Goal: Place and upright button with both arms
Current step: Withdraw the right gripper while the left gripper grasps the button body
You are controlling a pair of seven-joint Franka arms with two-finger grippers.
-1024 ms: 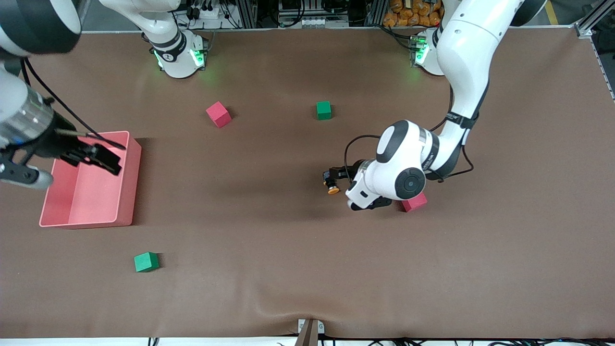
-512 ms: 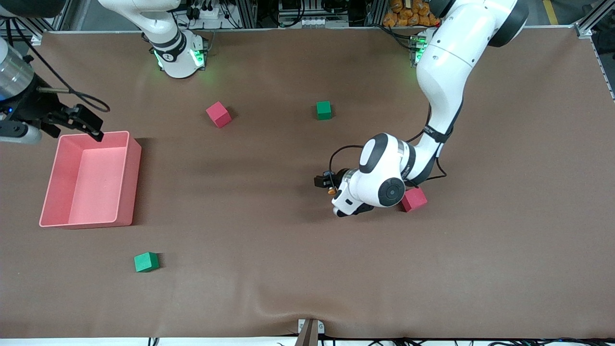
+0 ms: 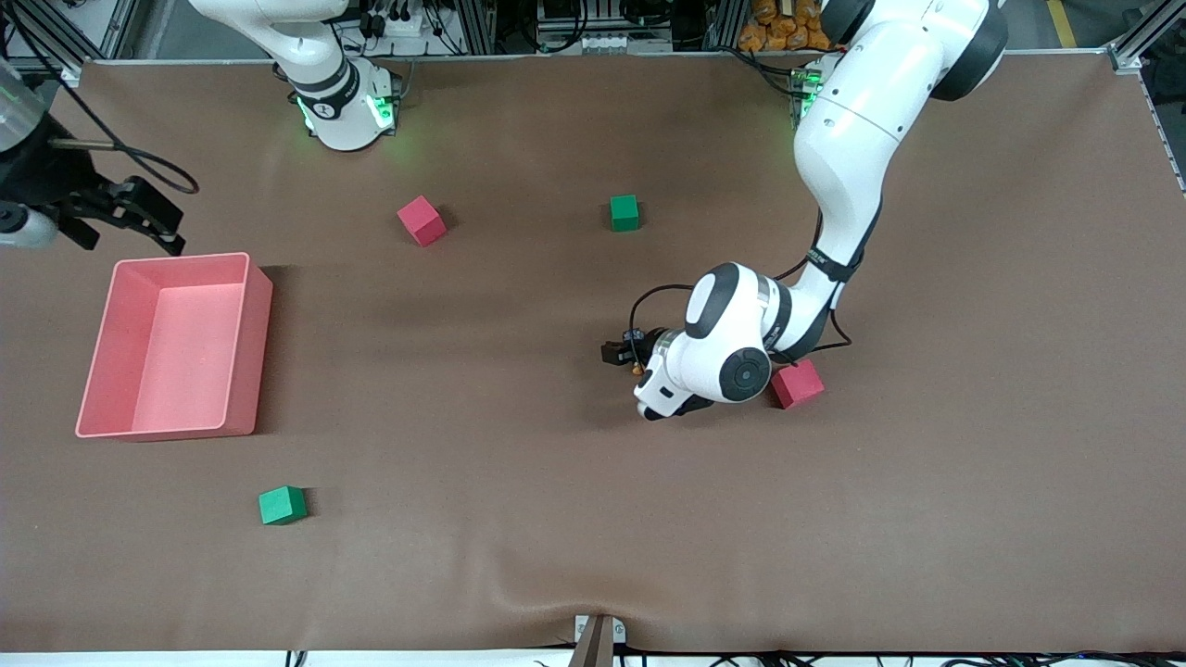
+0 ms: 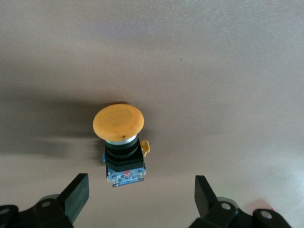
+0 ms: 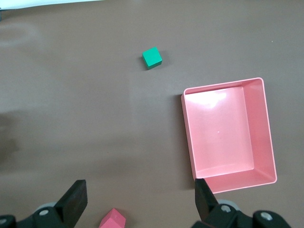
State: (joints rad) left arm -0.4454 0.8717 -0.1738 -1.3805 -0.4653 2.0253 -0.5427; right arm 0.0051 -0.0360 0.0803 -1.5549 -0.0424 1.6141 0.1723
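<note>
- A brown mat (image 3: 519,519) covers the table, puckered at its front-camera edge.
- The push-button (image 4: 121,142) lies on its side on the mat, near a pink cube (image 3: 798,383).
- The left gripper (image 4: 137,199) hangs over the push-button, fingers spread, touching nothing; the wrist hides most of it from the front.
- The right gripper (image 5: 137,202), fingers apart and empty, is up beside the pink bin (image 3: 176,347), partly cut off.

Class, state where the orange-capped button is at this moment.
The button lies on the brown table under the open left gripper, not gripped, beside a pink cube toward the left arm's end.

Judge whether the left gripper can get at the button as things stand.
Probably yes: the left gripper is open, the button lies on bare table just ahead of its fingers, with nothing between.
</note>
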